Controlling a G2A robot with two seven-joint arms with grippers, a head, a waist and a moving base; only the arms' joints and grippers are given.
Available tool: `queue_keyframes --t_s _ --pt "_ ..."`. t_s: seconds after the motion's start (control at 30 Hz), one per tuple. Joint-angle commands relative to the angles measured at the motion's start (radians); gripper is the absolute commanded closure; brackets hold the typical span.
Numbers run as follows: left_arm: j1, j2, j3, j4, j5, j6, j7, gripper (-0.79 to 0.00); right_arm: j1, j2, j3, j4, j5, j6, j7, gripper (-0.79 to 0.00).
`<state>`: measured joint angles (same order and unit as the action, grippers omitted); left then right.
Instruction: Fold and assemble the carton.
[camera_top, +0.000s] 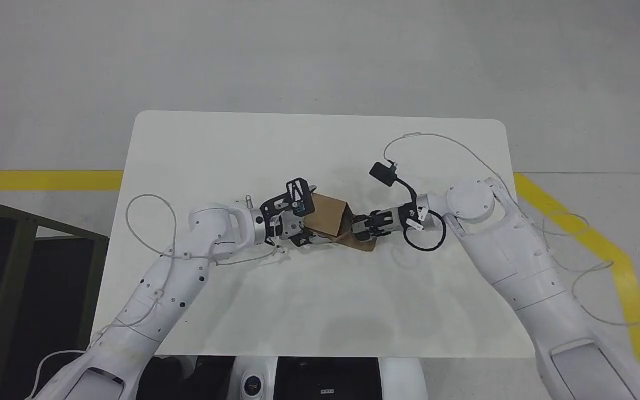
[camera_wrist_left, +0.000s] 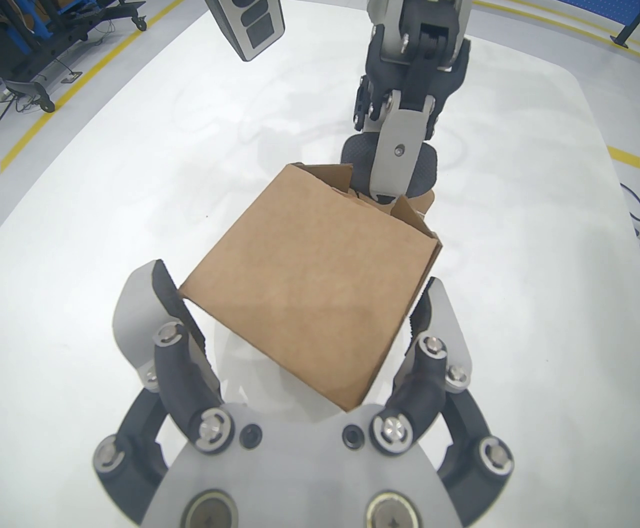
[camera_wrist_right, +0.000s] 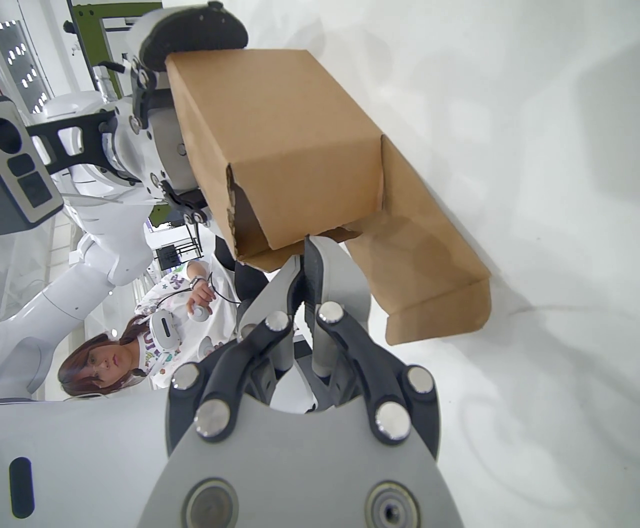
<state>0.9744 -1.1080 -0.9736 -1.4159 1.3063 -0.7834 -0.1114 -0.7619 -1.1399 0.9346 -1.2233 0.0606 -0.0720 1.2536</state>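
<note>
At mid-table: one carton (camera_top: 328, 215) is being held between two grippers, well apart from every edge of the table (camera_top: 200, 150).
Left gripper (camera_top: 295, 213): the carton's end away from the flaps is sitting between its open fingers.
Right gripper (camera_wrist_right: 306, 260): its fingers are being pressed together, tips at the edge of a short flap at the open end. Whether card is being pinched between them cannot be told.
Carton's lie: the long axis is being run from one gripper to the other. The open end is being turned toward the right arm, which is judged the nearer to the loose flaps.
Long flap (camera_wrist_right: 430, 280): one, being left unfolded, stretched out from the open end above the tabletop.
Count: one carton, one table and two grippers are being shown.
</note>
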Motion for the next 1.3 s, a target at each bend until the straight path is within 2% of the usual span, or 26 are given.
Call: queue_keyframes --t_s 0.0,0.53,1.27 --pt "0.001 0.000 0.000 -0.001 0.000 0.001 0.000 -0.785 -0.011 0.000 0.002 -0.007 0.013 0.007 -0.016 0.000" --pt "0.005 -0.002 -0.001 -0.005 0.001 -0.008 -0.002 -0.785 -0.050 -0.003 0.006 -0.030 0.026 0.021 -0.135 0.000" --pt "0.011 -0.003 -0.006 -0.009 0.002 -0.005 -0.008 -0.785 0.052 -0.062 -0.106 0.097 0.077 -0.009 -0.143 0.000"
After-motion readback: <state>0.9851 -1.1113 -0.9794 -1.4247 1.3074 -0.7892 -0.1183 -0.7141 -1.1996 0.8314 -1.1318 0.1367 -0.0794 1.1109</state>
